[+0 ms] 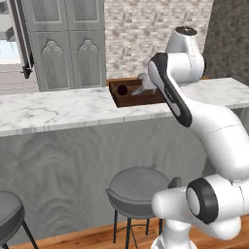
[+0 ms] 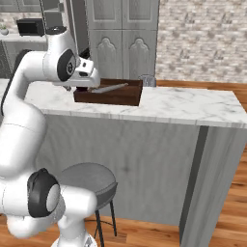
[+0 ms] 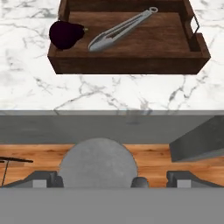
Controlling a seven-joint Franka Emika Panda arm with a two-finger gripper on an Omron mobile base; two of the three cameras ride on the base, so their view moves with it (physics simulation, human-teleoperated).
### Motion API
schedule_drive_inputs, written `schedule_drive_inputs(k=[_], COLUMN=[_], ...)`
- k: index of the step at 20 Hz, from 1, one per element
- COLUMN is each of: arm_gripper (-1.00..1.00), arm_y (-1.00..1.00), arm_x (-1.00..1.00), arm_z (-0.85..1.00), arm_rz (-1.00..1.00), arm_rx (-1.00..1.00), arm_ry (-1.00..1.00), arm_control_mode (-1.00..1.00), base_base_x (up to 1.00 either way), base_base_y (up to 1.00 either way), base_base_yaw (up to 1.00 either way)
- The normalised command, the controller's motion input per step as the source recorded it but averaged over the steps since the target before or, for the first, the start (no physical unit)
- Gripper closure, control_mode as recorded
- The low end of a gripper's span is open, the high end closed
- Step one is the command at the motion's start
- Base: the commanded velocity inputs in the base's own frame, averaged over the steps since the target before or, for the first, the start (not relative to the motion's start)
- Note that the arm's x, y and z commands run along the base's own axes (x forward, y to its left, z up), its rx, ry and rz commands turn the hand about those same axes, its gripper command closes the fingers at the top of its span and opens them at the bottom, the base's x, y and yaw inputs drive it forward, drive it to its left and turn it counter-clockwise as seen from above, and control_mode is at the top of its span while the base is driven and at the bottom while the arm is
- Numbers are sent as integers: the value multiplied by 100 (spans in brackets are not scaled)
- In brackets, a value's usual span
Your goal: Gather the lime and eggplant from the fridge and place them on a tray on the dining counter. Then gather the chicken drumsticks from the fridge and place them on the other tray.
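the gripper point(image 3: 113, 180) was hanging over the near edge of the marble dining counter point(image 3: 26, 87), pointing down. its two dark fingertips point(image 3: 43, 178) sat wide apart at the bottom of the hand view with nothing between them, so it was open and empty. straight below it was the round grey seat of a bar stool point(image 3: 98, 162) on the wood floor point(image 3: 26, 153).

a little further out on the counter sat the dark wooden tray point(image 3: 127, 65), and the eggplant point(image 3: 65, 34) was already in it, tucked into the left end against the wall (dark purple, nearly black, easy to miss). a pair of metal tongs point(image 3: 120, 29) lay diagonally across the middle of the tray, just beside the eggplant but i couldn't tell if they touched.

from the left base view the eggplant point(image 1: 122, 90) showed as a small dark blob in the tray point(image 1: 136, 99), with the white arm point(image 1: 194, 112) rising to the right of it. from the right side the hand point(image 2: 84, 75) hovered just above the tray's point(image 2: 111, 96) left end. pale grey cabinets point(image 2: 123, 38) and a brick wall point(image 2: 202, 38) stood behind the counter point(image 2: 183, 108).
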Motion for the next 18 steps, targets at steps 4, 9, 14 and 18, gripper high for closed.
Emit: schedule_drive_inputs(k=[4,9,14,18], arm_gripper=[-100,-100,-100,-100], arm_y=[0,12,1,5], arm_x=[-100,-100,-100,-100], arm_z=[-1,-11,-2,0], arm_rz=[0,0,0,0], arm_rx=[0,0,0,0], arm_ry=[0,0,0,2], arm_control_mode=[-100,-100,-100,-100], base_base_x=[0,0,0,0], base_base_y=[0,0,0,0], base_base_yaw=[0,0,0,0])
